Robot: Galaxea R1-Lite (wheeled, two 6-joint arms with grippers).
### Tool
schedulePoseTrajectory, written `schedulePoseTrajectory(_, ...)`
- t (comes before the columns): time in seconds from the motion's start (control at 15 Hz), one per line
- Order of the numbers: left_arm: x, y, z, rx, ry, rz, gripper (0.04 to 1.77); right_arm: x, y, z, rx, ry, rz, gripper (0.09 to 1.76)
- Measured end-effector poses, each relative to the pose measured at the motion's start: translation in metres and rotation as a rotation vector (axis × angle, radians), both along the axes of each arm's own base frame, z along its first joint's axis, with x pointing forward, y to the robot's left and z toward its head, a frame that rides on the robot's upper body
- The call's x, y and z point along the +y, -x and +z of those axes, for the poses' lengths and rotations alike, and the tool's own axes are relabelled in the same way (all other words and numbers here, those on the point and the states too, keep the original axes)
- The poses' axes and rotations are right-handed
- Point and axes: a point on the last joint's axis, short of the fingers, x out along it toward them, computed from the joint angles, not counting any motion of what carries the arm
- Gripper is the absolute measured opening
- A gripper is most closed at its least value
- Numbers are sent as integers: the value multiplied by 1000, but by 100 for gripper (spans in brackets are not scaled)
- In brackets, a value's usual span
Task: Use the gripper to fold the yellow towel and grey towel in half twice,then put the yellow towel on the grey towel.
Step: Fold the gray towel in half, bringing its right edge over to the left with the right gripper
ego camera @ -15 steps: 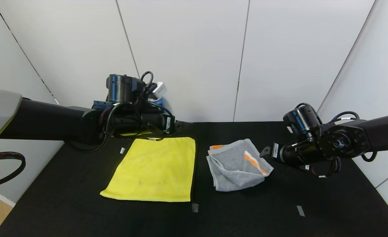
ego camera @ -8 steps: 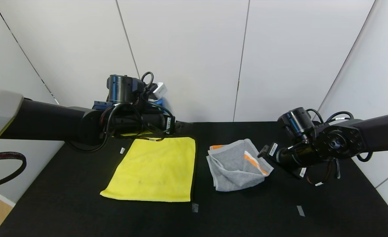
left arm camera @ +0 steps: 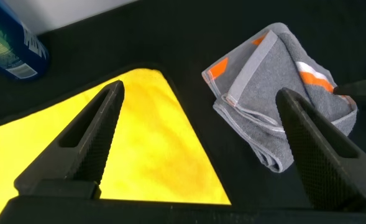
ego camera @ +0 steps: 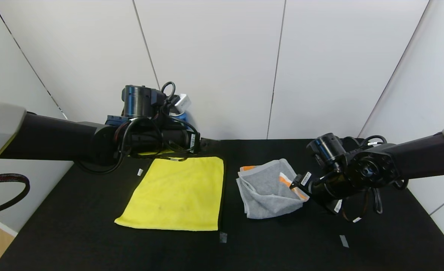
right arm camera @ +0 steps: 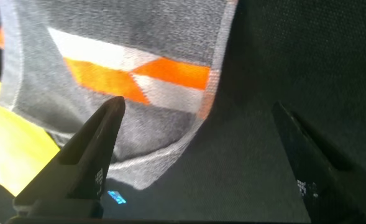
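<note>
Yellow towel (ego camera: 176,195) flat, left; grey towel (ego camera: 269,194) folded, rumpled, right.

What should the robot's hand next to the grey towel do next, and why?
Probably ease the right gripper a little lower and close on the grey towel's near edge: its jaws stand open right at the orange-striped corner, holding nothing, and the towel is bunched, not neatly folded.

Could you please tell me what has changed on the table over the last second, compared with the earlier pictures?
The right gripper has moved in toward the robot's left and slightly down, open, so that its tip now reaches the right edge of the grey towel; it has not taken hold. The left gripper stays open above the far edge of the yellow towel. Both towels lie as before.
</note>
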Motion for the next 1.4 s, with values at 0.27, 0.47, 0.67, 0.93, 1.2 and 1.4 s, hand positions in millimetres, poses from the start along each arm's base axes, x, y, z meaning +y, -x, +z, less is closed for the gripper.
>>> schedulePoseTrajectory(0.27,0,0,0,-1,0,0,172,1,-5,-8,11,5,-5,170)
schedulePoseTrajectory(0.47,0,0,0,-1,0,1,172,0,-9,-11,12,6,-10,133)
schedulePoseTrajectory(0.67,0,0,0,0,0,1,172,0,-11,-12,11,6,-10,94)
schedulePoseTrajectory(0.93,0,0,0,1,-1,2,172,0,-13,-12,7,5,-12,13)
schedulePoseTrajectory(1.2,0,0,0,0,-1,2,172,1,-14,-10,1,2,-13,13)
schedulePoseTrajectory(1.4,0,0,0,-1,0,1,172,2,-15,-7,-9,6,-8,13)
